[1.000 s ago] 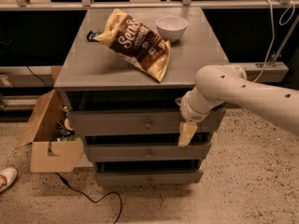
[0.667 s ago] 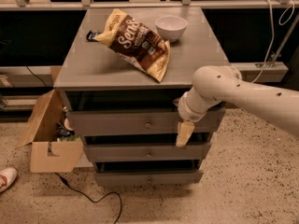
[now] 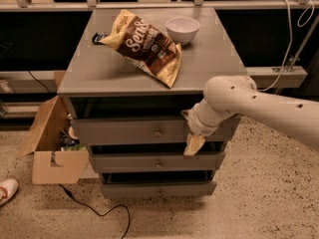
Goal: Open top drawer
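The grey cabinet has three drawers. The top drawer (image 3: 129, 130) is the widest, with a flat front and a small round knob (image 3: 158, 132) at its centre. Its front stands slightly out from the cabinet, with a dark gap above it. My white arm comes in from the right. My gripper (image 3: 193, 144) hangs in front of the top drawer's right part, right of the knob and apart from it, one tan finger (image 3: 193, 145) pointing down over the gap to the middle drawer (image 3: 149, 162), the other at the top drawer's upper edge.
A brown and yellow snack bag (image 3: 144, 45) and a white bowl (image 3: 182, 29) lie on the cabinet top (image 3: 99, 68). An open cardboard box (image 3: 52, 143) stands on the floor at the left, with a black cable (image 3: 94, 210) and a shoe (image 3: 6, 191) nearby.
My arm and gripper have shifted a little to the left, towards the knob. The drawers look unchanged.
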You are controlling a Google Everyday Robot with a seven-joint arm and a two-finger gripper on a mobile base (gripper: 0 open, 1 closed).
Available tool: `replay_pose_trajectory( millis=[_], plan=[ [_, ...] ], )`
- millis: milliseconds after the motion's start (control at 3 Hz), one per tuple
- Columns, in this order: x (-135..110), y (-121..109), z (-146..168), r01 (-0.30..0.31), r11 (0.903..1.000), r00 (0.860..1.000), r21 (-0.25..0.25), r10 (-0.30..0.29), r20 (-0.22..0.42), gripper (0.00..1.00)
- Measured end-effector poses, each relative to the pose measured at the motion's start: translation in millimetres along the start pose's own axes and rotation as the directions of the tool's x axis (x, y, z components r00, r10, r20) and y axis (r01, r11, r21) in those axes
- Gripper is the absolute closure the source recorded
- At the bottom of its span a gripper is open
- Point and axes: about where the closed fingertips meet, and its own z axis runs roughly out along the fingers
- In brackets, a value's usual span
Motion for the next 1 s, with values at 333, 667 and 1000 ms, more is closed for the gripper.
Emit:
replay_pose_trajectory(
  millis=[333, 667, 1000],
  plan=[
    [-6.3, 10.9, -10.6, 0.025, 0.9996, 1.000, -0.008, -0.025, 0.012, 0.58],
    [-7.6, 10.1, -14.5, 0.025, 0.9996, 1.000, -0.009, -0.025, 0.013, 0.81],
    [-9.5, 12.4, -17.2, 0.026, 0.9995, 0.999, -0.016, -0.026, 0.021, 1.00]
  ],
)
